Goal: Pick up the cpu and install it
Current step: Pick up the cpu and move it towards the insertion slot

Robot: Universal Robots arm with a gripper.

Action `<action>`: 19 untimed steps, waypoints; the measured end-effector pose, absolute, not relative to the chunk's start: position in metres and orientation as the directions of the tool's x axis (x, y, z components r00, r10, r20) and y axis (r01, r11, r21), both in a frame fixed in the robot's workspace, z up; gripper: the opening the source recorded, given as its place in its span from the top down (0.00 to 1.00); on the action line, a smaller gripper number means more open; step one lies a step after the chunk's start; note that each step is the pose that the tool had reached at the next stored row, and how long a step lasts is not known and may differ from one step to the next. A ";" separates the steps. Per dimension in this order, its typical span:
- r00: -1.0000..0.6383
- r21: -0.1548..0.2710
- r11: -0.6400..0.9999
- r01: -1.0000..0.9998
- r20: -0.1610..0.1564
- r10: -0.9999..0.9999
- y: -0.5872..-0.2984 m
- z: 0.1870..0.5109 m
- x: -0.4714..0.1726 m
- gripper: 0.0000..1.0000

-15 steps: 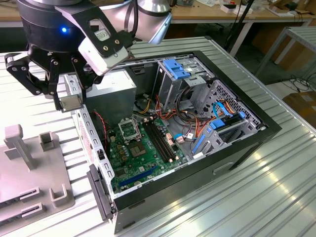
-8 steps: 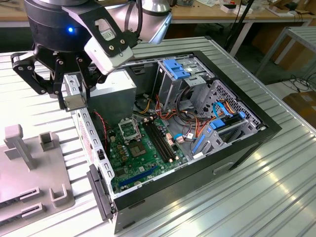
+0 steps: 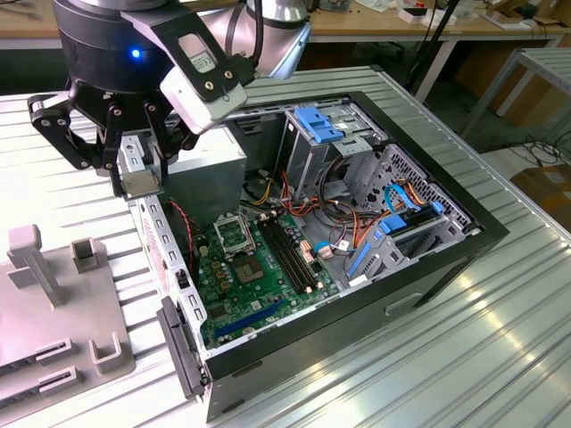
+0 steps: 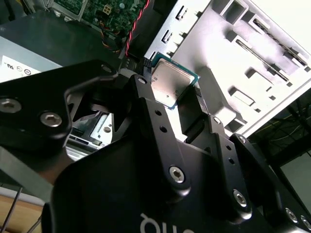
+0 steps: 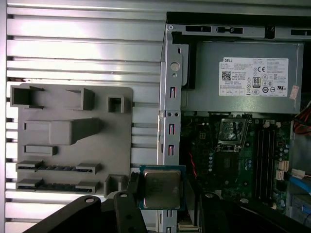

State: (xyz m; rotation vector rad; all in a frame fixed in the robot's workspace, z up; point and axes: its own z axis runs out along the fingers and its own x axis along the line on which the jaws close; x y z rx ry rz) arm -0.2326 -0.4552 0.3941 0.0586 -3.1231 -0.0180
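Note:
The cpu (image 5: 161,188) is a small flat square chip with a silver-grey metal top and a green rim. My gripper (image 5: 161,193) is shut on it, a black finger (image 5: 133,189) against each side. In the second wrist view the cpu (image 4: 170,82) sits tilted between the fingertips of the gripper (image 4: 170,91). In the exterior view the gripper (image 3: 140,174) hangs with the cpu (image 3: 140,168) over the open computer case's metal edge (image 3: 159,234), at the exterior view's left. The metal-framed socket (image 3: 234,236) lies apart on the green motherboard (image 3: 259,276); the first wrist view also shows the socket (image 5: 232,131).
A grey power-supply box (image 3: 210,165) sits beside the gripper inside the black case (image 3: 446,259). A grey fixture tray (image 3: 53,303) with slots and posts lies on the ribbed metal table (image 3: 464,357). Drive cages, blue clips and cable bundles (image 3: 343,214) crowd the case's far side.

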 end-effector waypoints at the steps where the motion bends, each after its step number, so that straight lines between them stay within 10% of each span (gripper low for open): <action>1: -0.999 0.012 0.999 -0.037 0.018 -0.038 -0.455 0.394 -0.233 0.53; 19: -0.999 0.012 0.999 -0.037 0.018 -0.038 -0.459 0.394 -0.224 0.53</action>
